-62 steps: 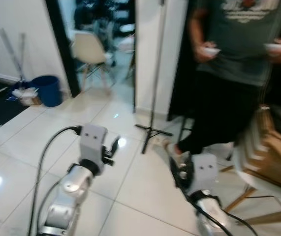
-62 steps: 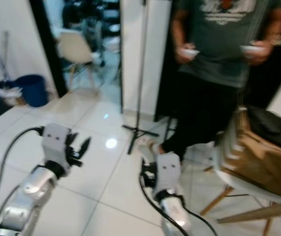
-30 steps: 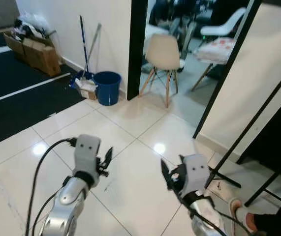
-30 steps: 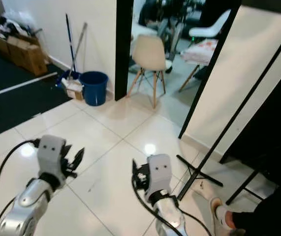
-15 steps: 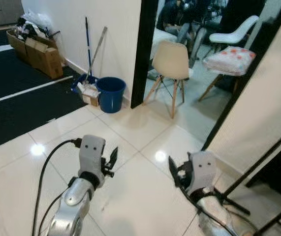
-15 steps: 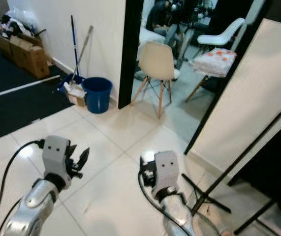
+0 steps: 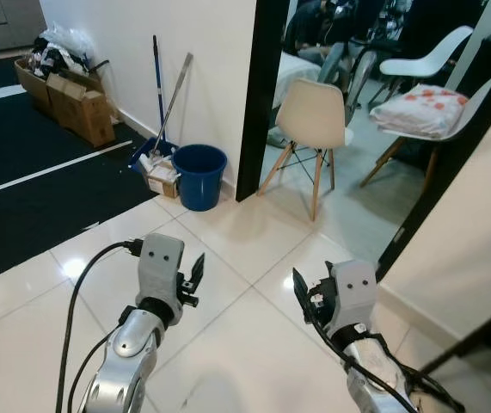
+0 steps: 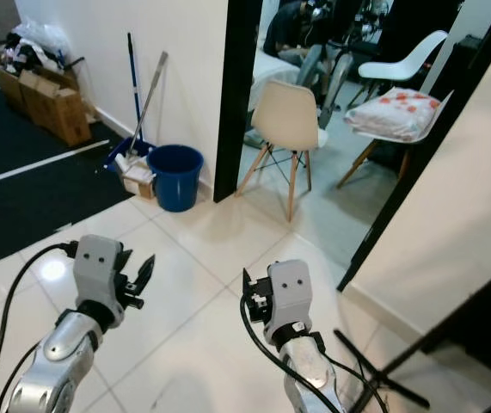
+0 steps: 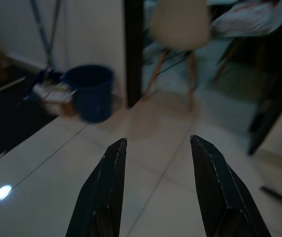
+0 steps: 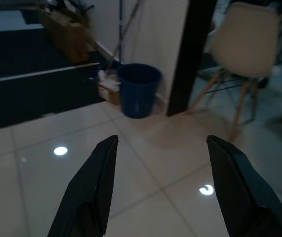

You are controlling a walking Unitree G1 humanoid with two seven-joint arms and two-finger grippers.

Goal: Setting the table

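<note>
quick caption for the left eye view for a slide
Both grippers, left and right, held empty over white tile floor, facing a blue bucket and beige chair by a doorway.

I have both arms raised low in front, forearms angled toward 12 o'clock. My left gripper (image 9: 158,190) sits at about 8 o'clock in the head view, fingers spread and empty. My right gripper (image 10: 163,185) sits at about 5 o'clock, fingers likewise apart, holding nothing.

Bare tiled floor (image 7: 228,249) lies ahead of both open grippers. The blue bucket (image 7: 199,175) and mop (image 7: 161,103) stand against the white wall (image 7: 185,60). A beige chair (image 7: 312,116) stands in the doorway beyond the black door frame (image 7: 258,95).
</note>
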